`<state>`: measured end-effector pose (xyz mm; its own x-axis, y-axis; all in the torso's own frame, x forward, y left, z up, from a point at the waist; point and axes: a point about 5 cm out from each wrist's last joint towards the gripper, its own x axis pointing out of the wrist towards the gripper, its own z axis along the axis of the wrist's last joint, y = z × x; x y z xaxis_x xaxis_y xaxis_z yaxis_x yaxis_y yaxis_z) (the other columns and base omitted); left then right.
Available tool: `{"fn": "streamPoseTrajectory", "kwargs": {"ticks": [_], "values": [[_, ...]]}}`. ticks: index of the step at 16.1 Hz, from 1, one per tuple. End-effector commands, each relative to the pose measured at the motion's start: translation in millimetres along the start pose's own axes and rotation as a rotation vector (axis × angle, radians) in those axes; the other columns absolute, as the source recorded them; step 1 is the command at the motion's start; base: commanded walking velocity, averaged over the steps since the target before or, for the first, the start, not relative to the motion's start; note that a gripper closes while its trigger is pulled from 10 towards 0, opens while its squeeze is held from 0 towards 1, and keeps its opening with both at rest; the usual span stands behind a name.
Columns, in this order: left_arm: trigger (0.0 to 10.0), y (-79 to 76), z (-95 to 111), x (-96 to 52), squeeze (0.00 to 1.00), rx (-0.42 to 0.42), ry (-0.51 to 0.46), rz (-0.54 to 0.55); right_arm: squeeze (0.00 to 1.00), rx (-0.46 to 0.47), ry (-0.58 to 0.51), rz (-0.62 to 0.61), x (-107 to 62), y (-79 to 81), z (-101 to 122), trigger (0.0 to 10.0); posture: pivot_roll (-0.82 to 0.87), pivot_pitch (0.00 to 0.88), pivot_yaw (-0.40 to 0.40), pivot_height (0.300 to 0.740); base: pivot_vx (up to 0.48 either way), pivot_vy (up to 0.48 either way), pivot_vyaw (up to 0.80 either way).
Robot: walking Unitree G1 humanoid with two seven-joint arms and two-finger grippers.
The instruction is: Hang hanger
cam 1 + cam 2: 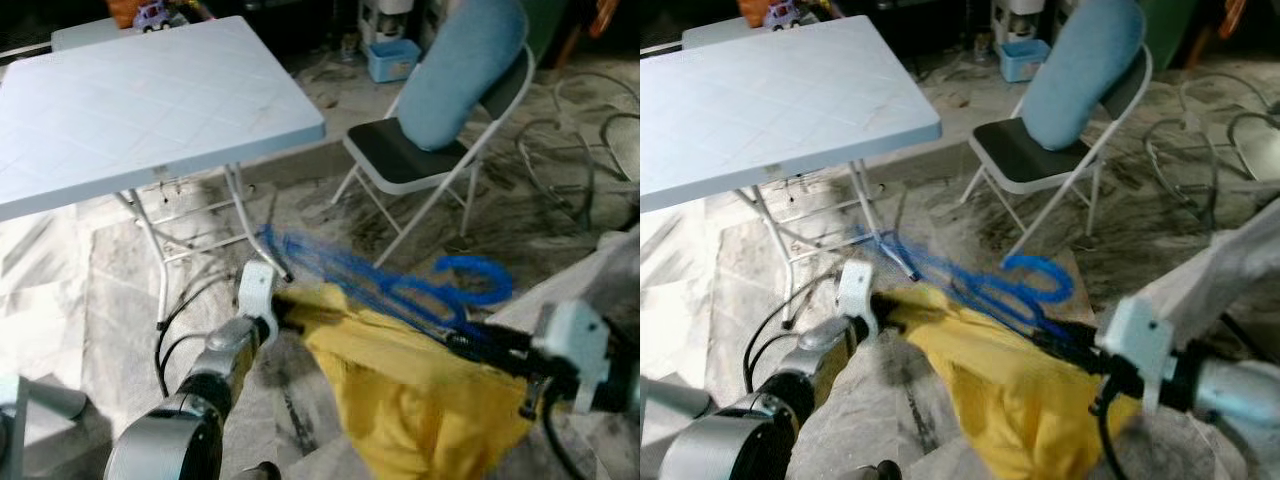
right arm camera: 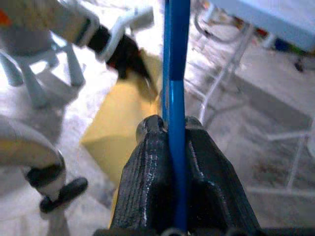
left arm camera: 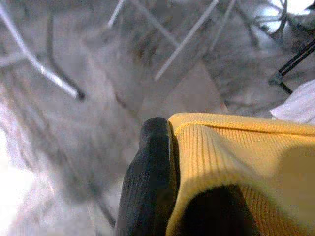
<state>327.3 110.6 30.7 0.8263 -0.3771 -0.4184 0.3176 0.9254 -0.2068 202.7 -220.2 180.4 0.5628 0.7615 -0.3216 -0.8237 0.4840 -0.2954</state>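
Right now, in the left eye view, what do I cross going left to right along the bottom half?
Left arm → left gripper holding the yellow garment's edge → blue hanger → right gripper → right arm's white wrist housing.

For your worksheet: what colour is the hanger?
Blue; the hanger shows best in the right wrist view.

Dim room, smeared head views

My blue hanger streaks with motion blur; the floor glares pale at my left. My wrist views go soft, my black fingers sharpest, bright patches washing out corners.
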Motion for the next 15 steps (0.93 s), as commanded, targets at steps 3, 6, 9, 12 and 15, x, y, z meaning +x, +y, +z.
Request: {"fn": "streamPoseTrajectory", "kwargs": {"ticks": [3,6,9,12,15], "values": [[0.0,17.3,-11,-8.5,0.0,-0.037,0.051,0.033,0.0,-0.008,0.008,-0.037,-7.6,-8.1,5,10.0,-0.21,0.115,0.072,0.74,0.0,0.0,0.0],[0.0,6.7,-7,-5.0,0.0,-0.046,-0.004,0.002,0.0,0.031,-0.069,-0.127,11.4,-8.6,6,10.0,-0.21,0.118,0.07,0.74,0.0,0.0,0.0],[0.0,-15.2,1,-0.1,0.0,0.0,-0.095,-0.085,0.0,0.201,-0.332,-0.499,64.4,-27.6,19,10.0,-0.2,0.124,0.064,0.74,0.0,0.0,0.0],[0.0,-35.2,1,2.3,0.0,0.022,-0.126,-0.182,0.0,0.476,-0.598,-0.682,91.1,-43.7,37,10.0,-0.19,0.123,0.063,0.74,0.0,0.0,0.0],[0.0,-45.6,4,6.5,0.0,-0.154,-0.135,-0.193,0.0,0.581,-0.685,-0.713,98.4,-55.2,44,10.0,-0.17,0.122,0.058,0.74,0.0,0.0,0.0]]}}
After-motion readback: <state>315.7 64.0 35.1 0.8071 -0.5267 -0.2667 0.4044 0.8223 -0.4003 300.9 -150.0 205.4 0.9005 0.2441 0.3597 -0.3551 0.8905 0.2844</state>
